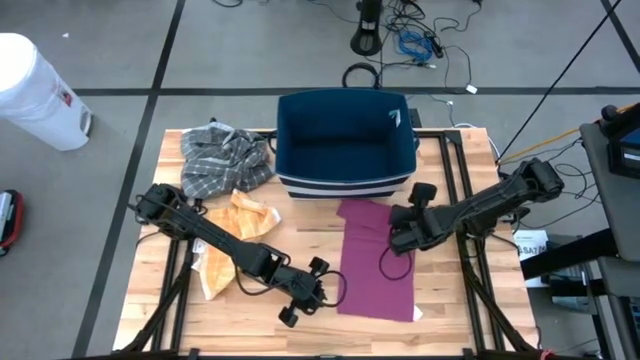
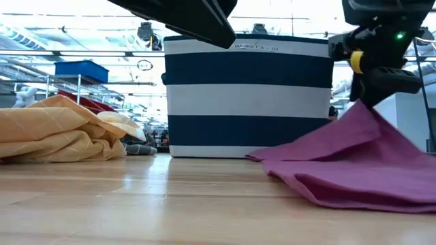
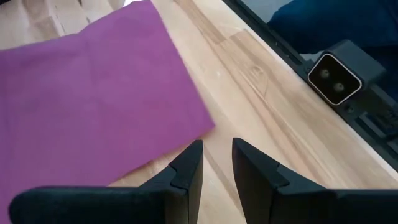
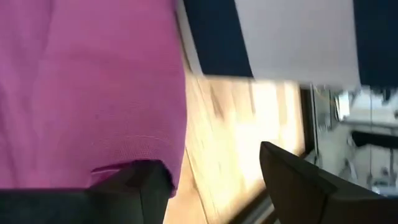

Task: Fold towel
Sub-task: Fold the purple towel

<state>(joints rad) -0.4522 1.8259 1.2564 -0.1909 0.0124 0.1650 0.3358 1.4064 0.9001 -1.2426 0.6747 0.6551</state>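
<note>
A purple towel [image 1: 375, 262] lies lengthwise in the middle of the table, folded over. My right gripper [image 1: 398, 238] is at the towel's right edge near its far end, about half open. In the low view the cloth rises in a peak [image 2: 362, 119] up to that gripper [image 2: 373, 75]. My left gripper [image 1: 305, 293] hovers just off the towel's near left side. In the left wrist view its fingers [image 3: 217, 152] stand a little apart with nothing between them, beside a towel corner [image 3: 202, 124]. My right gripper has one finger [image 4: 140, 183] against the towel's right edge [image 4: 169, 152], slanting down from the table's right. The other finger [image 4: 292, 177] stands over bare wood. The cloth is raised to a peak at the gripper and the rest lies on the table. I cannot tell whether the finger is under or on the cloth.
A navy-and-white striped basket [image 1: 345, 150] stands just beyond the towel. A grey plaid cloth [image 1: 225, 160] and a yellow-orange cloth [image 1: 235, 235] lie at the left. A small camera [image 3: 336, 78] sits at the table's edge. A white bin [image 1: 35, 90] stands on the floor.
</note>
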